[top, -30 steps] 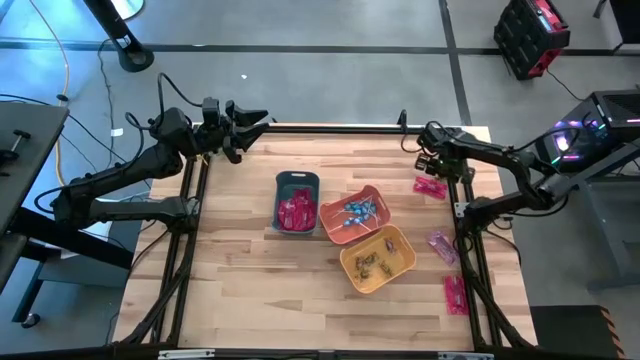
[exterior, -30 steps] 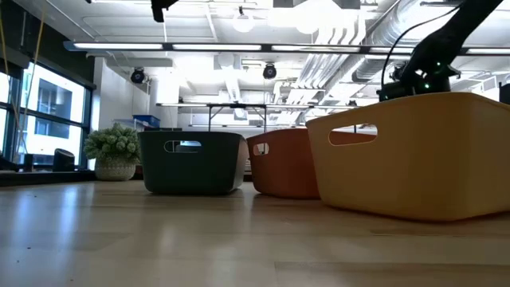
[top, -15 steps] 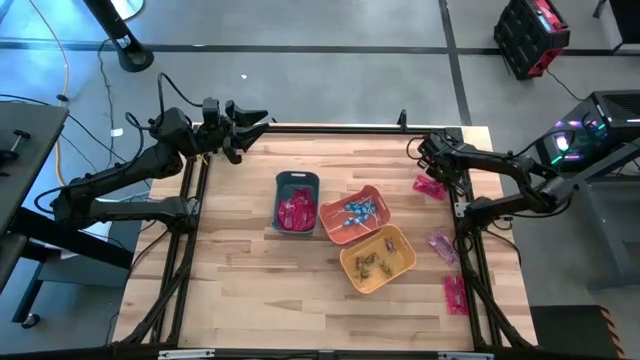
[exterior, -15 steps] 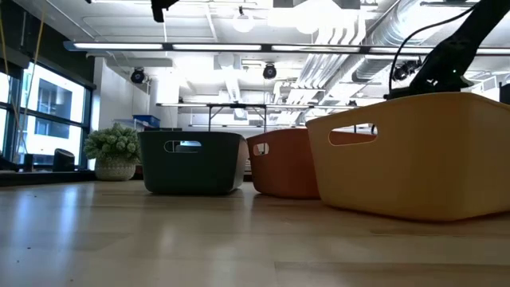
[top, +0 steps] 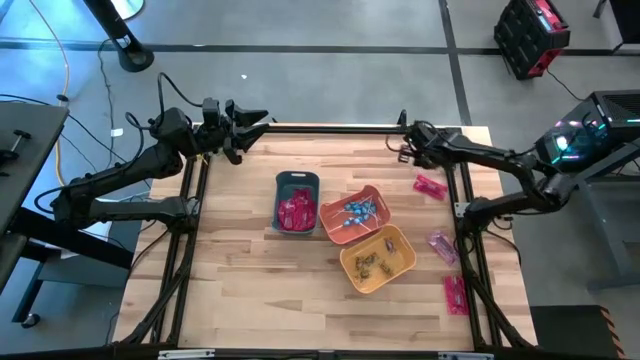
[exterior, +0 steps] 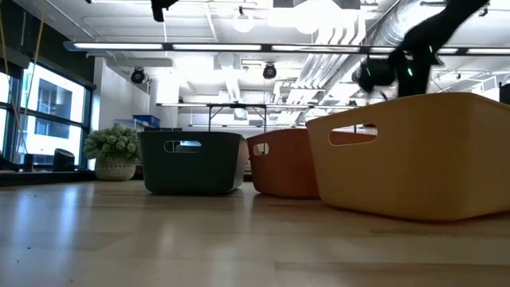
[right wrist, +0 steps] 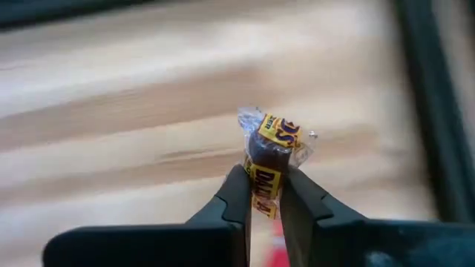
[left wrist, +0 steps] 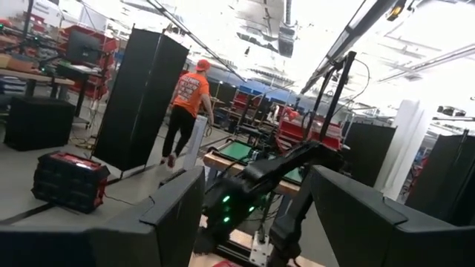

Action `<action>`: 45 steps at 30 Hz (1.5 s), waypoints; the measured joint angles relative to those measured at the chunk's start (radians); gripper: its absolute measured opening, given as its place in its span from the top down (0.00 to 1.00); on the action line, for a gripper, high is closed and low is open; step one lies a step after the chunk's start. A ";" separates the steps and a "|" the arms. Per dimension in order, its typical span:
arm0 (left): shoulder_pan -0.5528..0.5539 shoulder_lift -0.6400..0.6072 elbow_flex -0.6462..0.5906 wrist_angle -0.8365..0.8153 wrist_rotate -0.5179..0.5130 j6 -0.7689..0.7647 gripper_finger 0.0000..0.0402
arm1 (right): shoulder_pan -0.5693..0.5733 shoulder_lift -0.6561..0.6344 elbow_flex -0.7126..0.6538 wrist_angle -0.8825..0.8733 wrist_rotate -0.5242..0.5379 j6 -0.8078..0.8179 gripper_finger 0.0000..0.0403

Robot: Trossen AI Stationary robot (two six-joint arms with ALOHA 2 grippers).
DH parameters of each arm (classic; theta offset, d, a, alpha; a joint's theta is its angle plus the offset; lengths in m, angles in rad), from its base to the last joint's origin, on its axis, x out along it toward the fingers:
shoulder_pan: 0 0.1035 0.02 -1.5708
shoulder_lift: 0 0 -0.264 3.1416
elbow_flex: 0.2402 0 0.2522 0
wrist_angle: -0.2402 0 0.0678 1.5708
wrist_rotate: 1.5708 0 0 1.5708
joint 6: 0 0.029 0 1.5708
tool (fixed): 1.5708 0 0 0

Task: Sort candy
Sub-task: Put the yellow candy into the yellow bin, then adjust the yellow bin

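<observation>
My right gripper [right wrist: 267,202] is shut on a small brown wrapped candy [right wrist: 269,148] with yellow lettering. In the high view it [top: 403,150] hangs over the table's far right part. My left gripper [top: 258,119] waits open and bare at the far left corner. The grey-blue bin [top: 297,181] holds pink-red packets, the orange bin [top: 372,194] holds blue lollipops, and the yellow bin [top: 398,240] holds brown pieces. Three pink packets [top: 430,186] [top: 442,246] [top: 455,294] lie flat on the table along its right edge. My right gripper pinches the candy's lower part [right wrist: 266,182] between its two fingertips [right wrist: 239,194]. The fingers slant down toward the table. The candy's upper half and its twisted clear wrapper end [right wrist: 249,119] stick out past the tips, clear of the wood.
The three bins stand together near the table's middle, the yellow bin [exterior: 414,151] closest to the low camera. A fuzzy green plant ball [exterior: 114,150] shows at the low view's left. A black frame [top: 330,127] runs along the table's far edge. A person walks in the room behind.
My right gripper has gone from beside the far pink packet toward the table's left and far edge. It has risen a little and still points mostly down.
</observation>
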 joint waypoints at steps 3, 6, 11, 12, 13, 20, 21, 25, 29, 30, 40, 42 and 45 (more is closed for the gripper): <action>0.010 0.000 0.000 0.000 0.000 0.001 0.41 | 0.103 -0.032 0.097 -0.001 -0.073 -0.124 0.93; 0.026 0.000 0.000 -0.001 0.000 0.002 0.41 | 0.222 -0.050 0.181 -0.001 -0.228 -0.239 0.93; 0.053 0.000 0.000 -0.001 -0.001 0.001 0.41 | 0.448 -0.050 0.242 -0.001 -0.494 -0.268 0.88; 0.058 0.000 0.000 -0.001 -0.001 0.001 0.41 | 0.498 -0.050 0.243 -0.005 -0.532 -0.248 0.87; 0.060 0.000 0.000 -0.001 -0.001 -0.005 0.41 | 0.545 -0.049 0.239 -0.007 -0.569 -0.231 0.86; 0.073 0.000 0.000 -0.015 -0.001 -0.026 0.41 | 0.858 -0.049 0.179 0.033 -0.661 -0.084 0.85; 0.073 0.000 0.000 -0.017 -0.001 -0.026 0.41 | 0.891 -0.049 0.168 0.042 -0.650 -0.064 0.85; 0.072 0.000 0.000 -0.033 -0.001 -0.025 0.41 | 0.959 -0.040 0.122 0.016 -0.572 0.128 0.83; 0.072 0.000 0.000 -0.033 -0.001 -0.025 0.41 | 0.977 -0.023 0.094 0.015 -0.589 0.271 0.75; 0.072 0.000 0.000 -0.033 -0.001 -0.025 0.41 | 0.983 -0.020 0.093 0.023 -0.603 0.279 0.73; 0.072 0.000 0.000 -0.050 -0.001 -0.026 0.41 | 0.973 -0.017 0.095 -0.338 -0.613 0.343 0.60; 0.072 0.000 0.000 -0.050 -0.001 -0.026 0.41 | 0.977 -0.017 0.094 -0.456 -0.596 0.322 0.60; 0.072 0.000 0.000 -0.050 -0.001 -0.041 0.41 | 0.983 -0.017 0.083 -0.562 -0.563 0.269 0.59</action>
